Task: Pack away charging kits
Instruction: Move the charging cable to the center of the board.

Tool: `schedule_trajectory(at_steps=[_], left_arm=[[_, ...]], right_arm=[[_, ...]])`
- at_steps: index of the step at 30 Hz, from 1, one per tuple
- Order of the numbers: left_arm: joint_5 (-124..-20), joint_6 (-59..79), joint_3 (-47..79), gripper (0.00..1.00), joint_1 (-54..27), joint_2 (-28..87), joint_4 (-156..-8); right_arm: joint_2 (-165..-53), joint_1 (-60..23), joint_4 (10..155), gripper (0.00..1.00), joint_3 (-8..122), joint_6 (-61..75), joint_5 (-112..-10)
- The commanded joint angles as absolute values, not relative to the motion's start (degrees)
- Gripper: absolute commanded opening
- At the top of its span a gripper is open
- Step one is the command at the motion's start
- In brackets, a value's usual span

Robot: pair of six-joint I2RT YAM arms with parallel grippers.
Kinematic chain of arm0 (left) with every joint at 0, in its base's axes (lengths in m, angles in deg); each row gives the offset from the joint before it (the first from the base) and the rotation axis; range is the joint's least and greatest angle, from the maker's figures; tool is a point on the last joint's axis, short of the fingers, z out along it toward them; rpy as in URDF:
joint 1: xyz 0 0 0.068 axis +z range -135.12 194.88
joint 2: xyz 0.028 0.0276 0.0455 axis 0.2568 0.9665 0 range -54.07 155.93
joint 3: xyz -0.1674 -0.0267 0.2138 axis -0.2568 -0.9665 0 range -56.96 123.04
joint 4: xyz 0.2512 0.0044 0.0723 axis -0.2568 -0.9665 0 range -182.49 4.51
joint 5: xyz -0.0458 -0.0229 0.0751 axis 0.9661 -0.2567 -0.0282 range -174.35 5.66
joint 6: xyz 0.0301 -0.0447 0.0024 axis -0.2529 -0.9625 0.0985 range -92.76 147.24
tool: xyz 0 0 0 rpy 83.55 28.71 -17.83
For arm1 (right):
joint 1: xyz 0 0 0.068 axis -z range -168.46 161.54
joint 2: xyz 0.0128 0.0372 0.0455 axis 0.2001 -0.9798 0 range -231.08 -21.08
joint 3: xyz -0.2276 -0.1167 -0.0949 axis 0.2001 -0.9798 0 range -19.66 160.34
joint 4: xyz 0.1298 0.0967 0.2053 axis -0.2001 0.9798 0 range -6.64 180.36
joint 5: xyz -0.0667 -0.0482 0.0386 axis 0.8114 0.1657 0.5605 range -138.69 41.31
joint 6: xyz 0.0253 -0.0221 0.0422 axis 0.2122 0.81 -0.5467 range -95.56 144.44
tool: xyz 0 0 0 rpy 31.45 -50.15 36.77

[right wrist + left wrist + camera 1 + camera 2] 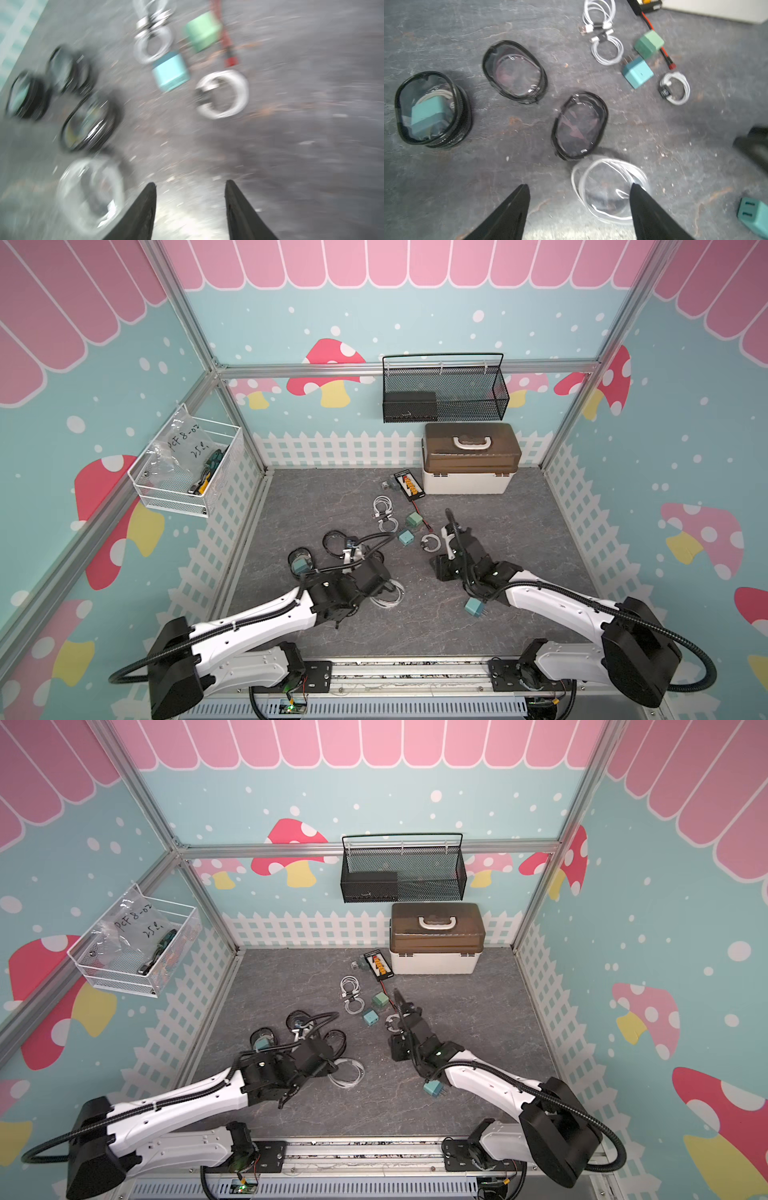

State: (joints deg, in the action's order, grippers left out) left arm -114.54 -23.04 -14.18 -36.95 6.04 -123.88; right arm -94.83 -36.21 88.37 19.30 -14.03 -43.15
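Two claws are hanging released above the counter; the left claw is spanning wide over a clear pouch; the right claw is holding nothing. A teal adapter, a green adapter and white cable coils are lying loose mid-counter; another adapter is sitting inside a black-rimmed pouch.

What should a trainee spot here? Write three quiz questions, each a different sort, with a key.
1. True or false: the brown-lidded box stands open.
2. The filled pouch holds: A) orange connectors, B) a teal adapter with white cable, C) nothing.
3. Fill in: the left gripper has its fingers ___ and holds nothing.
Key: 1 false; 2 B; 3 open.
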Motion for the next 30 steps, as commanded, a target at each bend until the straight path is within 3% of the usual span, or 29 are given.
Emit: schedule_trajectory(at_steps=[1, 6, 12, 18, 30], left_arm=[[-108.6, -17.4, -18.2, 0.81, -30.4, -1.9, -119.1], [-103.0, -14.8, -19.6, 0.81, -18.4, -7.0, -121.8], [-93.4, -13.8, -21.4, 0.79, -8.9, -8.3, -120.5], [-92.5, -13.7, -21.6, 0.78, -7.5, -9.2, -120.7], [-85.9, -10.6, -23.3, 0.87, -7.5, -15.1, -118.5]], right_arm=[[-96.3, -47.2, 83.5, 0.45, 19.0, -18.3, -38.2], [-98.6, -58.8, 77.7, 0.25, 17.8, -21.2, -34.8], [-112.3, -67.6, 75.2, 0.2, 26.2, -21.7, -37.5], [-119.5, -66.1, 74.3, 0.18, 27.8, -22.5, -36.2], [-121.2, -50.7, 69.2, 0.16, 21.4, -19.6, -39.7]])
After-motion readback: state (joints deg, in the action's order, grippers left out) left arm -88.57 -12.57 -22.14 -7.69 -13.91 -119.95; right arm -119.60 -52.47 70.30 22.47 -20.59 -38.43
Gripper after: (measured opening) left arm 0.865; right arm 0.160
